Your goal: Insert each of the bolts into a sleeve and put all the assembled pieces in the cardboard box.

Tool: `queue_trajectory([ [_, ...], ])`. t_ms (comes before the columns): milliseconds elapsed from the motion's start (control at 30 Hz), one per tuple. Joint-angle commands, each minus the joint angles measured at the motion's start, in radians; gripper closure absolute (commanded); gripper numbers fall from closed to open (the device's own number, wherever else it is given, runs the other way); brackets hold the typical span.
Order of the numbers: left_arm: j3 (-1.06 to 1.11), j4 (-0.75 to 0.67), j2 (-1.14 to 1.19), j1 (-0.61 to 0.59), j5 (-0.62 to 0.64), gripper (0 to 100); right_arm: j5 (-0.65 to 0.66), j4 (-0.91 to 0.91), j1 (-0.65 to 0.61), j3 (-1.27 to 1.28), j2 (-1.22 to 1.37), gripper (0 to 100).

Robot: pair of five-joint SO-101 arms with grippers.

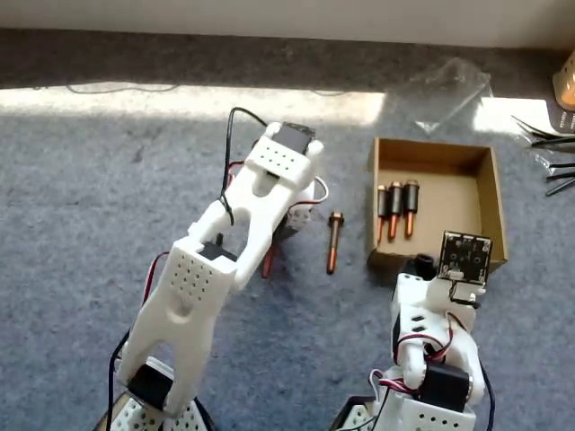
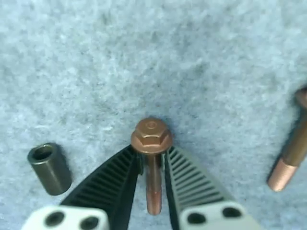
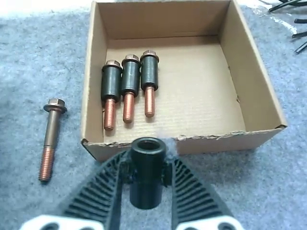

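Observation:
My left gripper [image 2: 152,155] is shut on the shank of a copper bolt [image 2: 152,143], just below its hex head, close over the grey carpet. A dark sleeve [image 2: 49,167] lies beside it, and a second loose bolt [image 2: 291,155] lies on the other side. In the high view that loose bolt [image 1: 334,241] lies between the left gripper [image 1: 274,244] and the cardboard box [image 1: 373,193]. My right gripper [image 3: 147,163] is shut on a black sleeve [image 3: 147,172], held end-on just in front of the box's near wall [image 3: 192,143]. Three assembled pieces [image 3: 129,86] lie side by side in the box.
A clear plastic bag [image 1: 449,90] lies beyond the box, and black ties [image 1: 557,153] lie at the right edge. The left arm [image 1: 216,269] stretches diagonally over the carpet. The right half of the box floor [image 3: 201,91] is bare.

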Motion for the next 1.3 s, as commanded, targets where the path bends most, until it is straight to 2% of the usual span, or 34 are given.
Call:
queue_trajectory([
  [0,0.021,0.014,-0.120,-0.028,-0.028,100,0.014,-0.036,0.007,-0.005,-0.008,99.4],
  [200,0.018,0.012,-0.128,-0.067,-0.218,100,0.014,-0.036,0.005,-0.005,-0.008,99.4],
  [400,-0.036,0.020,-0.137,-0.119,-0.236,100,0.014,-0.035,0.005,-0.005,-0.008,99.4],
  [533,0.012,0.020,-0.240,-0.105,-0.316,100,0.012,-0.035,0.001,-0.005,-0.008,99.4],
  [833,0.259,0.011,-0.552,-0.099,-0.338,100,0.009,-0.038,-0.128,-0.005,-0.008,99.4],
  [967,0.320,0.011,-0.651,-0.093,-0.477,100,0.009,-0.041,-0.182,-0.008,-0.008,99.4],
  [1267,0.529,-0.038,-0.900,-0.093,-0.652,100,0.014,-0.042,-0.367,-0.015,-0.008,99.3],
])
